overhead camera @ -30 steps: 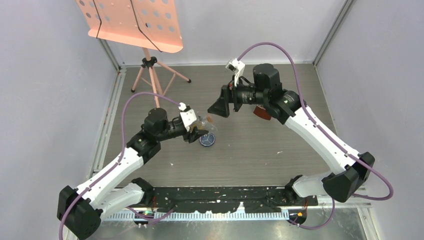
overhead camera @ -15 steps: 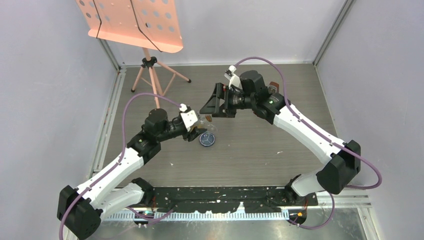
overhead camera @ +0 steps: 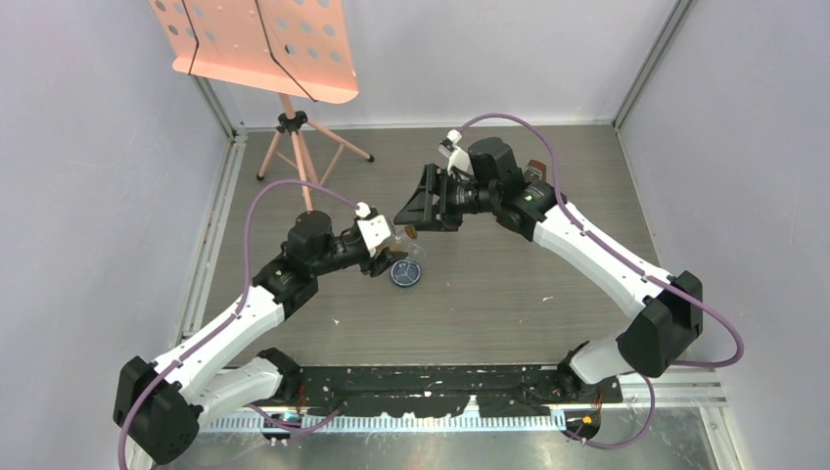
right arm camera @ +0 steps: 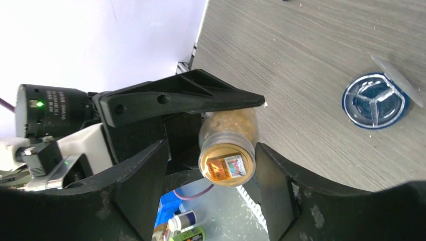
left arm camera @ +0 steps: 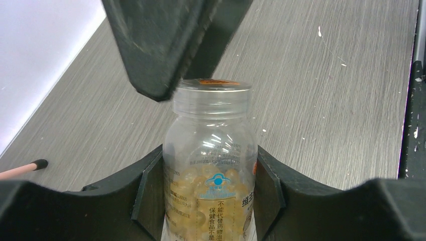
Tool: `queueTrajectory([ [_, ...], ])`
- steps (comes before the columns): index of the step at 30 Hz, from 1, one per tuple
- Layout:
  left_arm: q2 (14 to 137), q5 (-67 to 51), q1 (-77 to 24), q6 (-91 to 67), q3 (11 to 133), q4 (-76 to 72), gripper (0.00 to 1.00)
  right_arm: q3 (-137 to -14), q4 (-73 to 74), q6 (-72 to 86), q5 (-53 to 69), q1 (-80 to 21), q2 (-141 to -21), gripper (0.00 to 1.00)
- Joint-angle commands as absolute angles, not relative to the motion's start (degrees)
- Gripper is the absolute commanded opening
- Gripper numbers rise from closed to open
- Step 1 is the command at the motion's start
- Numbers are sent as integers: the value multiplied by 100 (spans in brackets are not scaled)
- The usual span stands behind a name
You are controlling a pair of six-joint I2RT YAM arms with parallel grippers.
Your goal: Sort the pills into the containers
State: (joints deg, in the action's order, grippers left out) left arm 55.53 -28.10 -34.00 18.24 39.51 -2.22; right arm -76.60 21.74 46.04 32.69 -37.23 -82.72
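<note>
Right pincer (right arm camera: 212,145) swung in, wide astride clear cylindrical bottle (left arm camera: 213,120) neck; left pincer (left arm camera: 207,168) clamps its body.

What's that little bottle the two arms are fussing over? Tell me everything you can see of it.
The bottle looks like clear plastic with a ridged neck, and is partly filled with yellowish-tan pills. A label with a blue logo and Chinese print wraps its body. An orange-and-silver seal covers its top. The left gripper clamps its body and holds it off the table. The right gripper, open, straddles its top with no clear grip.
</note>
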Motion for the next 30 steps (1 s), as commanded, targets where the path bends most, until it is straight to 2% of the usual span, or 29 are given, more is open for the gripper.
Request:
queueTrajectory([
  [1, 5593, -2698, -3408, 1798, 4255, -494, 0, -7963, 2731, 4279, 3344, -3771, -8414, 68],
  [4, 5625, -2667, -3410, 1768, 4292, -501, 0, -8021, 2910, 4099, 3158, -3771, -8408, 60],
  [9, 5671, -2625, -3405, 1706, 4348, -485, 0, -8049, 2920, 3814, 3205, -3766, -8420, 34],
  [11, 5686, -2672, -3401, 1696, 4399, -385, 0, -8090, 2902, 3415, 3236, -3766, -8423, 28],
  [19, 5600, -3243, -3323, 1788, 4296, -23, 0, -8209, 2367, 1105, 3951, -3704, -8224, 19],
  [24, 5344, -3954, -3284, 1862, 4059, -18, 0, -8058, 1882, -279, 4730, -3623, -7814, 19],
  [30, 5371, -4854, -3191, 1665, 4199, 344, 0, -7803, 2091, -2268, 5123, -3612, -7261, 18],
])
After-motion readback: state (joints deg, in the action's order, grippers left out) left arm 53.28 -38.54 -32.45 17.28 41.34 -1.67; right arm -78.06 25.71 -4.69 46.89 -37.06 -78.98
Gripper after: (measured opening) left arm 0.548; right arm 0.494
